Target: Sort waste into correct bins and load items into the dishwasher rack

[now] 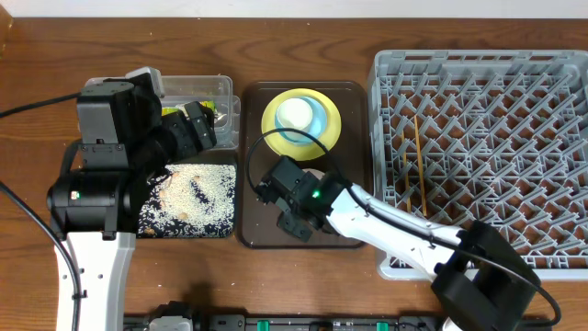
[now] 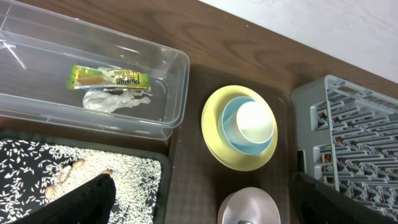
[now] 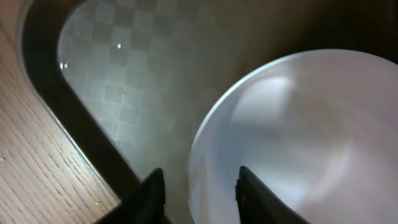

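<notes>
In the right wrist view my right gripper (image 3: 200, 180) stands open astride the rim of the white bowl (image 3: 298, 137). One finger is outside the bowl and one inside, with a gap at each side. The bowl (image 2: 249, 208) sits on the brown tray (image 2: 193, 155). A yellow plate (image 1: 326, 133) holds a light blue bowl (image 2: 233, 127) with a white cup (image 2: 255, 121) in it. My left gripper (image 2: 205, 205) is wide open and holds nothing, above the clear tub. A napkin (image 2: 115, 99) and a wrapper (image 2: 109, 78) lie in the clear tub (image 2: 177, 87). Two chopsticks (image 1: 415, 152) lie in the dishwasher rack (image 1: 478, 60).
White rice (image 1: 197, 188) and a few brown bits (image 2: 68, 171) cover the black tray's floor. The tub, black tray, brown tray and rack stand close side by side. My right arm (image 1: 395, 221) reaches across the rack's front left corner. A cable (image 1: 28, 211) runs at the left.
</notes>
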